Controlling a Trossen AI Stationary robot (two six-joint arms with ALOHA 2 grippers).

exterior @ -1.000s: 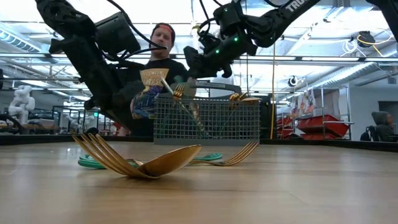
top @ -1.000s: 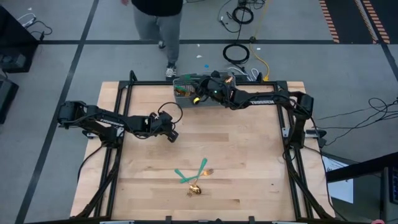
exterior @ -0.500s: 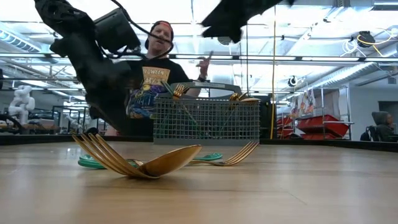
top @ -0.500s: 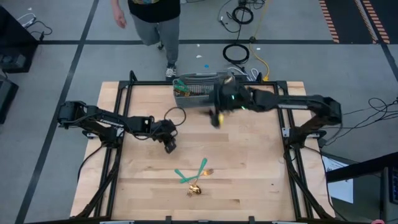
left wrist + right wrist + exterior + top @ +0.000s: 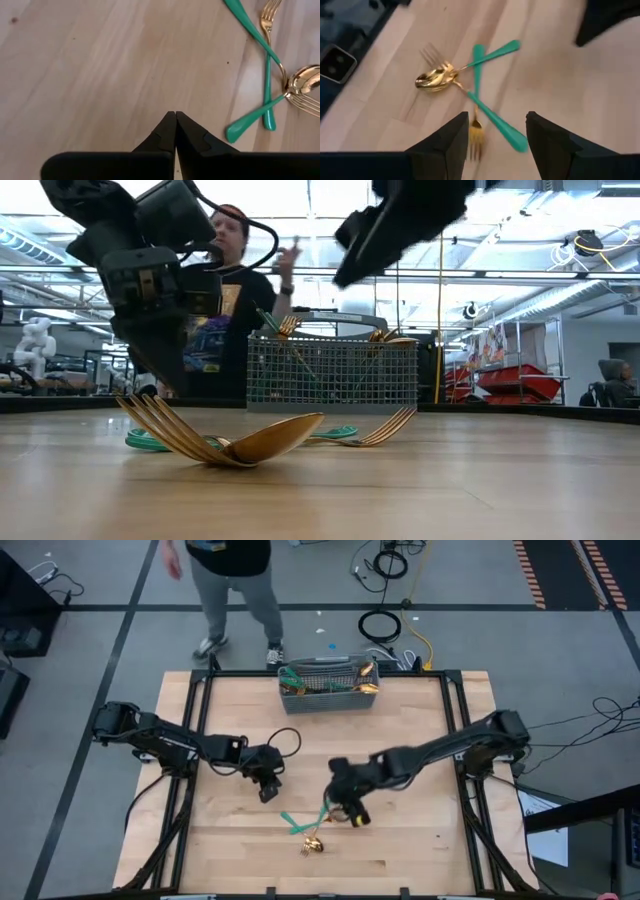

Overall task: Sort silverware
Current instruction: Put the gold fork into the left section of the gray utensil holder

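**Right gripper spread over the loose cutlery, left gripper closed beside it**

Nearest the front edge of the table (image 5: 400,850), a small pile of silverware (image 5: 313,826) lies loose on the wood: a gold spoon (image 5: 434,80) lying against the tines of a gold fork, and one more teal-handled piece, a fork, crossing them. In the low view the spoon bowl (image 5: 270,438) and the fork tines (image 5: 160,423) rest flat on the tabletop, touched by nothing.

Just above this pile hangs the right gripper (image 5: 350,808). Its two dark fingers (image 5: 450,142) stand wide apart and hold nothing; in its wrist view the crossed teal handles and a fork head (image 5: 476,134) show in the gap between them. The fingers are clear of the metal.

Near it, toward the left side of the table, is the left gripper (image 5: 268,785). Its fingertips (image 5: 167,131) are pressed together to a point with nothing between them, over bare wood, and the cutlery lies well to one side of them.

At the far edge of the table stands the grey wire basket (image 5: 328,692), with several pieces already upright in it (image 5: 288,328).

Beyond the table a person (image 5: 225,580) stands on the floor.
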